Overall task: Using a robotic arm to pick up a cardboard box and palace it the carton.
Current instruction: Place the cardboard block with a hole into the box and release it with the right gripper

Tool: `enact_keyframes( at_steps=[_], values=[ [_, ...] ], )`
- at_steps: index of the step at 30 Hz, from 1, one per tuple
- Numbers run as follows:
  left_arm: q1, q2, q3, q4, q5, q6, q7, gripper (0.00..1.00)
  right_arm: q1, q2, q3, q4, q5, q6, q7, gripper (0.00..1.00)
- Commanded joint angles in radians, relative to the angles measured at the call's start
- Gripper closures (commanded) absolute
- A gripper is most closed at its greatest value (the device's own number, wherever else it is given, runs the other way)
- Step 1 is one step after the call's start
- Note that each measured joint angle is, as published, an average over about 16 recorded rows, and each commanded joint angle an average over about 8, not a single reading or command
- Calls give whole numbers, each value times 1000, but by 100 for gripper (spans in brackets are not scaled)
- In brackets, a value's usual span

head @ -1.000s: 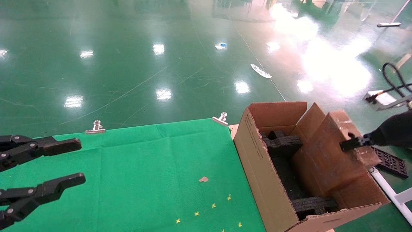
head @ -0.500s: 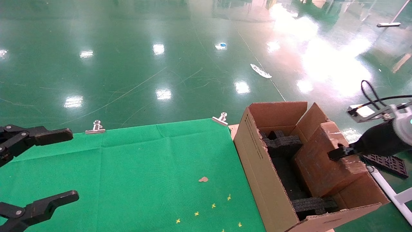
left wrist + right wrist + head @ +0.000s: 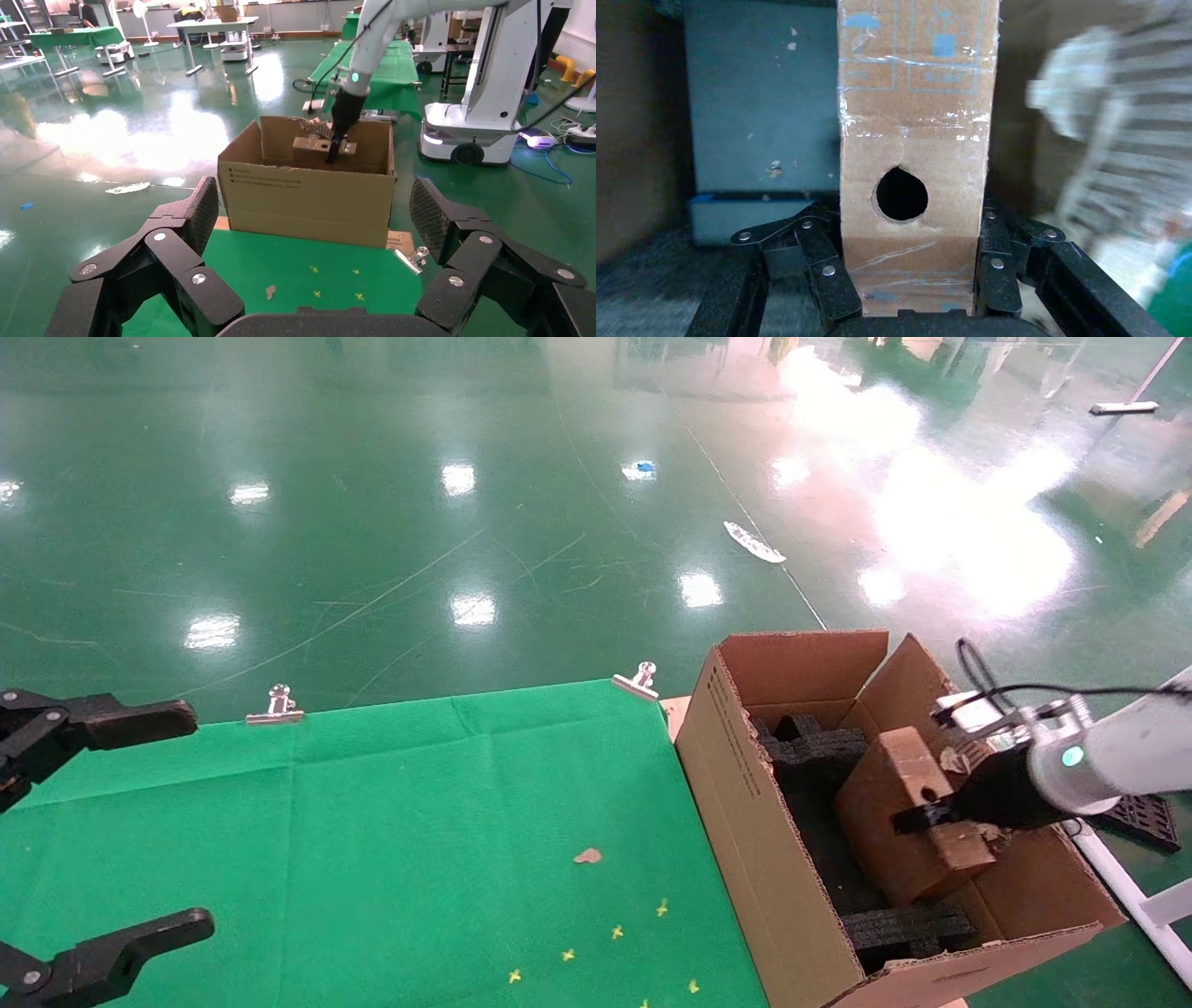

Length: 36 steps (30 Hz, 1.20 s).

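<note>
Now the right gripper's (image 3: pixel 914 281) jaws clamp the cardboard box (image 3: pixel 916 140) between them, inside the carton (image 3: pixel 745 803).

Factory hall — glossy green floor (image 3: pixel 372 523)

cardboard box (image 3: pixel 899 822): lower now, sunk into the carton (image 3: pixel 745 794)
right gripper (image 3: pixel 917 819): moved down with it
left gripper (image 3: pixel 84 831): jaws wider

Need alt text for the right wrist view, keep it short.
The right gripper is shut on a small narrow brown cardboard box with a round hole in its facing side and clear tape across it, black fingers pressing both sides. Behind it sit a blue-grey panel and brown cardboard walls; the surroundings at one side are blurred.
</note>
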Motion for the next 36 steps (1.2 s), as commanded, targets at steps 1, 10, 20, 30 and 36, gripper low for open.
enact_keyframes(
  at_steps=[1,10,20,30,36],
  values=[
    [0,0,0,0,0,0,0,0,-45,-12,1,-2,13,45,-4,100],
    [0,0,0,0,0,0,0,0,-114,-15,33,-28,79,103,-95,25],
    [0,0,1,0,-1,0,0,0,-84,-16,44,-64,87,72,-149,0],
    [0,0,1,0,-1,-1,1,0,-36,-13,41,-81,68,40,-149,0],
    [0,-1,1,0,-1,-1,1,0,-5,2,42,-72,60,23,-149,0]
  ],
)
